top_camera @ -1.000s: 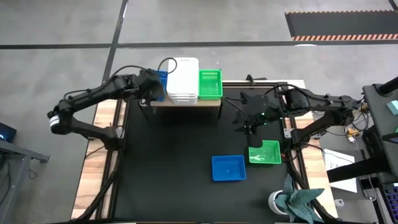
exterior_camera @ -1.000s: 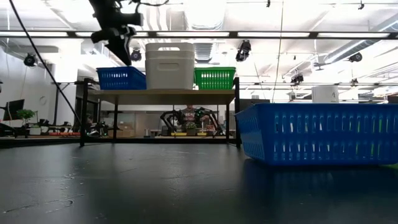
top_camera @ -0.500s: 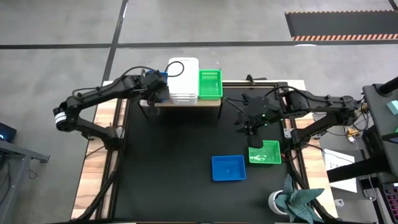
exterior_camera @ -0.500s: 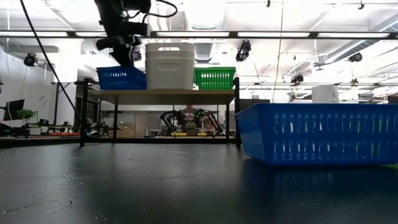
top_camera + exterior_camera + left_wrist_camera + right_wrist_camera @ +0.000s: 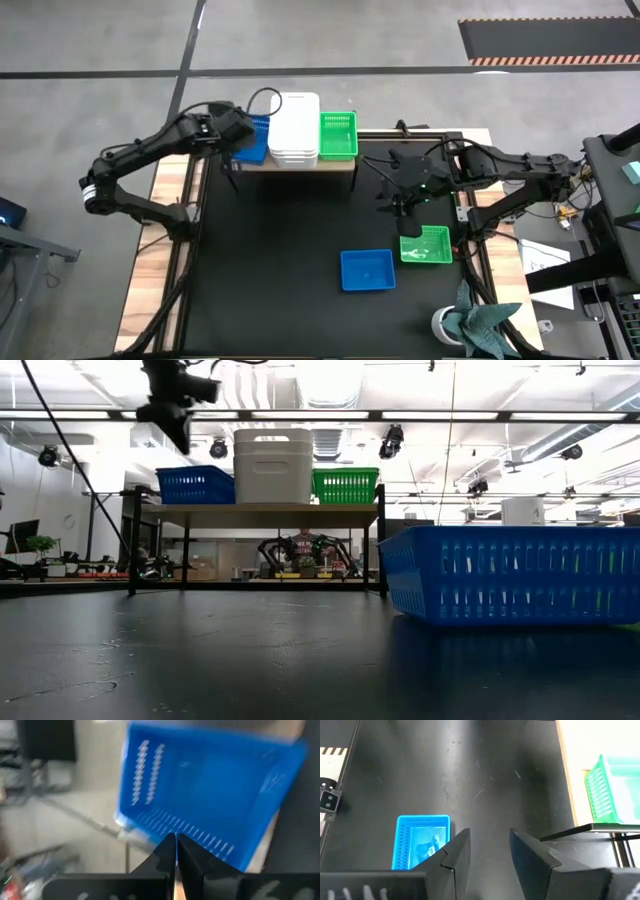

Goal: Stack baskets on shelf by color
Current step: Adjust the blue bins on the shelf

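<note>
Shelf (image 5: 300, 166): at 12 o'clock on the table, carrying three colour groups
- Blue basket on shelf (image 5: 256, 140): left end, at 9 o'clock from the white stack
- White baskets (image 5: 295, 128): stacked in the middle; count not clear
- Green basket on shelf (image 5: 338, 135): right end

Loose on table
- Blue basket (image 5: 367, 270): toward 5 o'clock
- Green basket (image 5: 426, 245): just beside it, at its 3 o'clock

Grippers
- Left gripper (image 5: 236, 133): clenched, empty, above the shelf's left end next to the blue basket there
- Right gripper (image 5: 403, 205): fingers parted, grasping nothing, hanging above the table at 12 o'clock from the loose green basket

Progress, as judged: white placed; one blue and one green yet to go on their matching piles
</note>
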You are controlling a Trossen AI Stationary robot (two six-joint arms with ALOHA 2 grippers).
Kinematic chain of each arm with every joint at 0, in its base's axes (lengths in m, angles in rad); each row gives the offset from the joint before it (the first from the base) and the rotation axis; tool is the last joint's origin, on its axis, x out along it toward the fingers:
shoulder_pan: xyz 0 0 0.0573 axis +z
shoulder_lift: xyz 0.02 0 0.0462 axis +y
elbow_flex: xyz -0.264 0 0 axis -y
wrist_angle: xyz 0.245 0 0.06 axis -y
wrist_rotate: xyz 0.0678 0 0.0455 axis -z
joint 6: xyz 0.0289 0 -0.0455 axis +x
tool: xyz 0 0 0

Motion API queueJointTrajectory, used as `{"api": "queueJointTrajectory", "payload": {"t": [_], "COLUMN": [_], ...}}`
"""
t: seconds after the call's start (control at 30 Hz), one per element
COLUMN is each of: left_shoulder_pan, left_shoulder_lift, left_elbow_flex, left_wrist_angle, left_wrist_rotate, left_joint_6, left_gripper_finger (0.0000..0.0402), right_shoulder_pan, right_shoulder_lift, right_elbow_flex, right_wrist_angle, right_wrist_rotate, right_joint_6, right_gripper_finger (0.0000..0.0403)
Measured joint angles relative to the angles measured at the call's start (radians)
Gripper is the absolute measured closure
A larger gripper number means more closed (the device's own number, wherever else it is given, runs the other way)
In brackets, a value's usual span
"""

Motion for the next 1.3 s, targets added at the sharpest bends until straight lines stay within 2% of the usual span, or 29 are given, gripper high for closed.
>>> {"api": "queueJointTrajectory", "payload": {"t": [0.07, 0.33, 0.47, 0.67, 1.3], "left_shoulder_pan": [0.011, 0.068, 0.077, 0.077, 0.076], "left_shoulder_lift": [-0.017, -0.054, -0.053, -0.021, -0.005], "left_elbow_flex": [0.006, -0.018, -0.044, -0.084, -0.078], "left_wrist_angle": [-0.043, -0.207, -0.197, -0.196, -0.162], "left_wrist_rotate": [-0.031, -0.025, 0.054, 0.077, 0.198], "left_joint_6": [-0.028, -0.13, -0.129, -0.129, -0.156], "left_gripper_finger": [0.0402, 0.0402, 0.0402, 0.0402, 0.0402], "right_shoulder_pan": [0.0, 0.0, 0.007, 0.028, 0.048], "right_shoulder_lift": [0.0, 0.001, 0.001, 0.001, 0.001], "right_elbow_flex": [0.0, -0.026, -0.034, -0.035, -0.035], "right_wrist_angle": [0.0, -0.001, -0.002, -0.001, -0.001], "right_wrist_rotate": [0.0, 0.0, 0.0, 0.0, 0.001], "right_joint_6": [0.0, -0.001, -0.001, -0.003, -0.001], "right_gripper_finger": [0.0275, 0.0275, 0.0275, 0.0275, 0.0275]}}
